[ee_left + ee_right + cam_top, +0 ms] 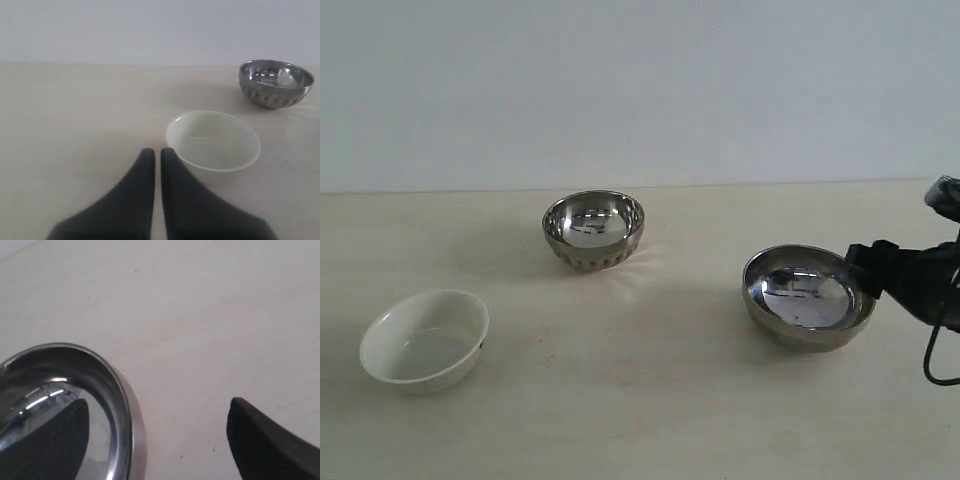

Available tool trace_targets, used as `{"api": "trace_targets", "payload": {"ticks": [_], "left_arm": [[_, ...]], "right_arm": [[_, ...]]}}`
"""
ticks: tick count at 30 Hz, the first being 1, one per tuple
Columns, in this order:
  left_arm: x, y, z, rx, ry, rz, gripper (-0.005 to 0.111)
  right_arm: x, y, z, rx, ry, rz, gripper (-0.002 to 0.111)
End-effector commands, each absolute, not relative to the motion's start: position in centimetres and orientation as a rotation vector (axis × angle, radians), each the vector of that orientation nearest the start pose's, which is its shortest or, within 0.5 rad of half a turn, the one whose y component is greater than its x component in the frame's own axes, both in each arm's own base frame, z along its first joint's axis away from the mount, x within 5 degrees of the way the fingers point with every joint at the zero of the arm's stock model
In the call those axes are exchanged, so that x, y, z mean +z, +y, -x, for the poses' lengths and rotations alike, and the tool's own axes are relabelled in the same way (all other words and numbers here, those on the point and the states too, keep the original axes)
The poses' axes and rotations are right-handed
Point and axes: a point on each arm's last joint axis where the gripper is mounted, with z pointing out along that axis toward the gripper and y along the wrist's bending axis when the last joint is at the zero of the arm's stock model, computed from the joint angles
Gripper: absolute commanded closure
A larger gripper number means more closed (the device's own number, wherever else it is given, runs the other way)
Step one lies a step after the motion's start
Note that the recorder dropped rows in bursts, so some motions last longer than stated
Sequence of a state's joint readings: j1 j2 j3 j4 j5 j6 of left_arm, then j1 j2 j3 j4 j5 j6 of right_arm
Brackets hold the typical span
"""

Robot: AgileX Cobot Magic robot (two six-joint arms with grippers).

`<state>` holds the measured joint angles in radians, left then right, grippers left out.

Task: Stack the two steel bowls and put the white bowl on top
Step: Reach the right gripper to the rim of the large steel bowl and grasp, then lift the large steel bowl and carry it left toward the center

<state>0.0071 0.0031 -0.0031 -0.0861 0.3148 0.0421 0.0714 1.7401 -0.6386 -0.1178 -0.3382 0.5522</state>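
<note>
The white bowl (424, 338) sat front-left on the table (650, 420). Near it the left gripper (157, 155) was closed and empty. The dimpled bowl (593, 228) stood behind. The right gripper (157, 405), jaws apart, straddled the smooth bowl's (808, 297) rim.

Left claw (154, 151) closed, fingers side by side, right claw (157, 407) spread wide

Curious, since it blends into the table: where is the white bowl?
In the exterior view the white bowl sits at front left on the table, apart from the dimpled steel bowl behind it to the right, and close to the left gripper.
</note>
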Motion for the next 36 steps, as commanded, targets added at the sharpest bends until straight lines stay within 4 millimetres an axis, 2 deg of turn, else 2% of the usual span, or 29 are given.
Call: {"api": "trace_targets", "payload": {"ticks": [1, 6, 8, 9, 10, 11, 12, 13, 14, 17, 21, 27, 33, 36], "left_arm": [[18.6, -0.2, -5.4, -0.054, 1.790, 0.023, 0.103], [18.6, -0.2, -5.4, -0.054, 1.790, 0.023, 0.103], [18.6, -0.2, -5.4, -0.054, 1.790, 0.023, 0.103], [18.6, -0.2, -5.4, -0.054, 1.790, 0.023, 0.103], [18.6, -0.2, -5.4, -0.054, 1.790, 0.023, 0.103], [18.6, -0.2, -5.4, -0.054, 1.790, 0.023, 0.103], [18.6, -0.2, -5.4, -0.054, 1.790, 0.023, 0.103], [18.6, -0.2, -5.4, -0.054, 1.790, 0.023, 0.103], [18.6, -0.2, -5.4, -0.054, 1.790, 0.023, 0.103], [18.6, -0.2, -5.4, -0.054, 1.790, 0.023, 0.103], [18.6, -0.2, -5.4, -0.054, 1.790, 0.023, 0.103], [18.6, -0.2, -5.4, -0.054, 1.790, 0.023, 0.103], [18.6, -0.2, -5.4, -0.054, 1.790, 0.023, 0.103], [18.6, -0.2, -5.4, -0.054, 1.790, 0.023, 0.103]], "right_arm": [[12.4, 2.7, -31.0, 0.326, 2.254, -0.381, 0.040], [11.4, 3.6, -31.2, 0.371, 2.247, -0.365, 0.042], [11.2, 4.7, -31.2, 0.403, 2.239, -0.335, 0.052], [11.2, 5.3, -31.1, 0.418, 2.235, -0.313, 0.064], [11.3, 5.5, -31.2, 0.422, 2.232, -0.307, 0.071], [11.3, 5.5, -31.3, 0.418, 2.239, -0.298, 0.084], [11.3, 5.5, -31.3, 0.415, 2.246, -0.299, 0.091], [11.2, 5.5, -31.2, 0.411, 2.255, -0.298, 0.104], [11.2, 5.5, -31.2, 0.410, 2.259, -0.285, 0.108], [11.8, 5.8, -31.1, 0.438, 2.257, -0.236, 0.108], [14.3, 7.2, -30.8, 0.646, 2.177, -0.155, 0.108], [15.2, 9.2, -30.1, 0.907, 2.141, -0.122, 0.108], [15.7, 13.3, -29.7, 0.905, 2.184, 0.047, 0.108], [16.2, 15.3, -30.0, 0.795, 2.245, 0.116, 0.108]]}}
